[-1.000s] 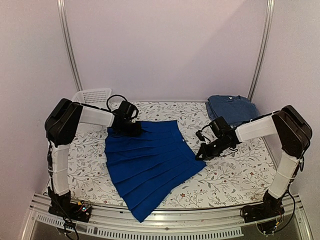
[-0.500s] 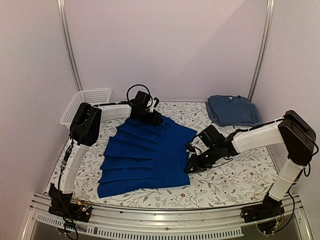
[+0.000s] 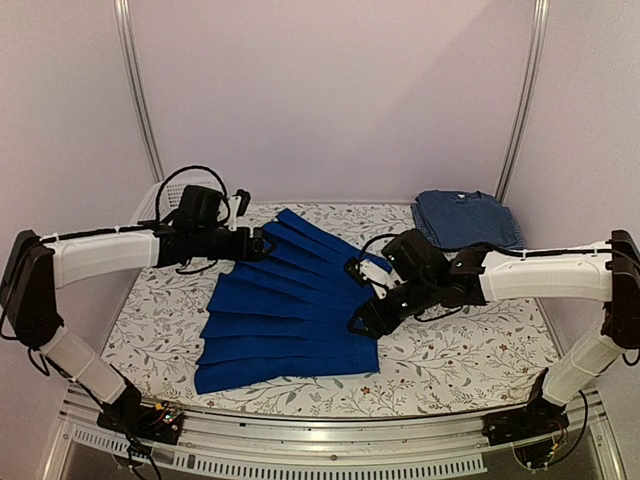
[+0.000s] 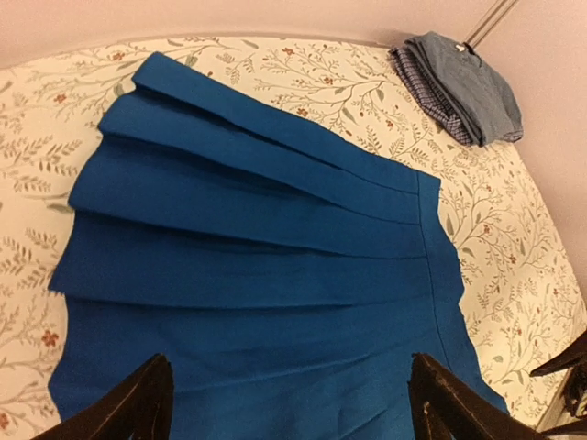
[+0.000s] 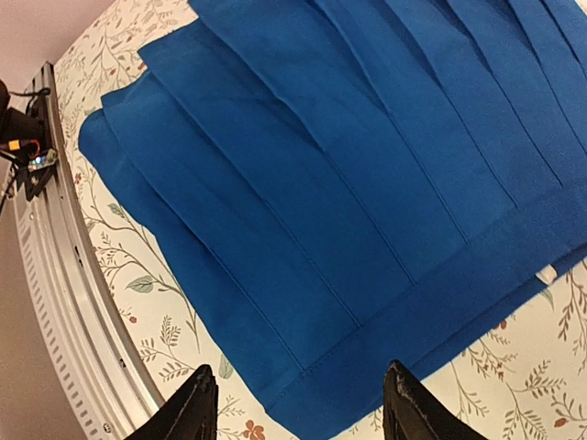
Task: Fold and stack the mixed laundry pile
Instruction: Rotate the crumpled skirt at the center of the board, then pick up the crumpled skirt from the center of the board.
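The bright royal-blue pleated garment (image 3: 285, 315) lies spread flat on the flowered table cover. My left gripper (image 3: 264, 243) hovers open over the garment's far left edge. In the left wrist view its fingers (image 4: 138, 412) stand wide apart above the blue cloth (image 4: 257, 247), with nothing between them. My right gripper (image 3: 360, 320) is open over the garment's right edge. In the right wrist view the waistband (image 5: 431, 312) lies below it, free of the fingers (image 5: 408, 408). A folded stack (image 3: 465, 218), a dark T-shirt on a checked shirt, sits at the back right.
A white mesh basket (image 3: 150, 205) stands at the back left, mostly hidden behind my left arm. The metal rail (image 5: 64, 275) runs along the table's near edge. The folded stack (image 4: 459, 82) lies close to the right wall.
Both grippers have opened and let go of the blue garment, which now lies flatter and turned. The left arm swung back to the left. The right arm reached in over the garment's right edge.
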You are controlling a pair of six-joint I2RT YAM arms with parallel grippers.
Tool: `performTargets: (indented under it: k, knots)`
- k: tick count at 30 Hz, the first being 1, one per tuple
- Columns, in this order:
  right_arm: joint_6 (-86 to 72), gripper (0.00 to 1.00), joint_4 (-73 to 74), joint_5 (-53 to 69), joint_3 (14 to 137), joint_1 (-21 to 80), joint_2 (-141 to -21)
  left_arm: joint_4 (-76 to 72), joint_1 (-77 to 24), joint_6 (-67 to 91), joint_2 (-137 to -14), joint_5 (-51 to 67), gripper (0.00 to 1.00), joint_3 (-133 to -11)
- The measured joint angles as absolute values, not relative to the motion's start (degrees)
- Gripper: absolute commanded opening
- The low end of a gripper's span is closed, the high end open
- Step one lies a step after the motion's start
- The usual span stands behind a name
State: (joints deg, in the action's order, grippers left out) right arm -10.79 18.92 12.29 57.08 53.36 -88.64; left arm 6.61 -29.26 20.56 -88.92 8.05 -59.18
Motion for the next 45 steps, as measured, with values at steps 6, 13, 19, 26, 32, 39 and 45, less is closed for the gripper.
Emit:
performTargets:
  k: [6, 13, 19, 26, 32, 39, 45]
  knots:
    - [-1.5, 0.6, 20.6, 5.6, 61.8, 62.5, -96.6, 6.8, -30.0, 30.8, -71.9, 6.9, 0.99, -40.0]
    - [5.5, 0.55, 24.6, -2.0, 61.8, 66.5, -104.5, 9.4, -34.5, 42.3, -57.7, 5.6, 1.0, -30.7]
    - [8.0, 0.37, 24.6, -5.3, 62.4, 67.5, -105.6, 14.1, -42.5, 54.8, -52.4, 0.9, 1.0, -28.7]
    - [9.0, 0.0, 24.4, -7.9, 63.9, 69.0, -107.2, 26.1, -53.1, 72.2, -52.7, -8.2, 1.0, -30.1]
    - [8.2, 0.0, 26.9, -8.4, 66.1, 68.9, -107.3, 35.3, -61.5, 87.1, -56.8, -12.3, 1.0, -34.0]
    - [7.5, 0.0, 29.1, -8.4, 69.7, 68.3, -108.1, 38.3, -64.8, 95.7, -60.5, -14.3, 1.0, -34.4]
    - [6.8, 0.0, 29.0, -5.8, 68.9, 65.4, -108.0, 33.5, -64.2, 80.9, -62.3, -16.1, 1.0, -34.4]
